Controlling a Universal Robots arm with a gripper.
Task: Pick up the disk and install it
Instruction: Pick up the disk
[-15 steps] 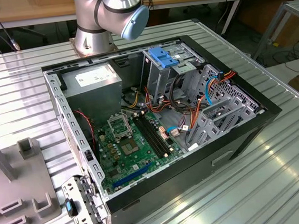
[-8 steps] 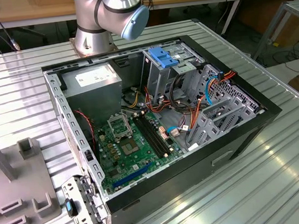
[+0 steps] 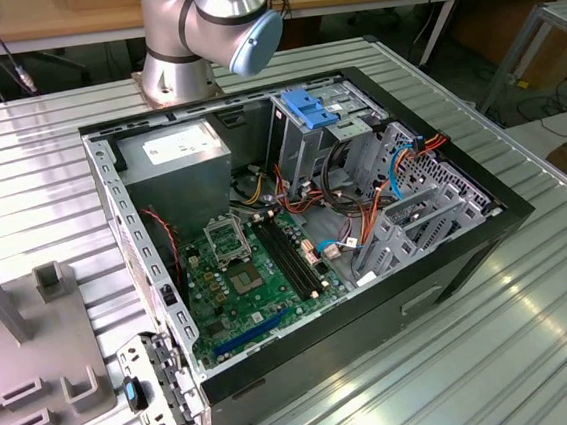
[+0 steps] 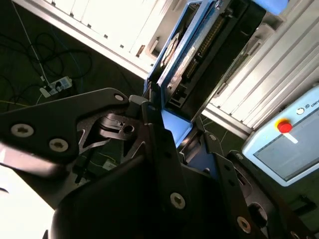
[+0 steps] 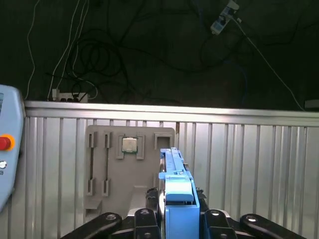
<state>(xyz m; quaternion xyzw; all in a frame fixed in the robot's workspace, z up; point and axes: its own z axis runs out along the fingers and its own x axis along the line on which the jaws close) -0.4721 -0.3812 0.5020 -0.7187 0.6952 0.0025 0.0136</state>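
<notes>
1. Exterior view. A black, open-sided metal computer case is recorded lying on a ribbed aluminium table. A grey robot arm with a blue joint cap is placed at the case's eleven o'clock, and a flat grey fixture plate at its eight o'clock. Inside the case, a green motherboard is listed at six o'clock. A blue plastic bracket sits at one o'clock, atop a tall grey drive cage.
2. Second wrist view. The black two-fingered gripper is closed about the flat dark-grey disk in its bright blue plastic carrier. The disk is clamped by one end and held clear of the table. A pale blue teach pendant with a red button is noted beyond.
3. First wrist view. The disk is seen edge-on and upright between the fingers of the gripper, above the table and near the fixture plate. A square silver processor chip is seated in the plate.
</notes>
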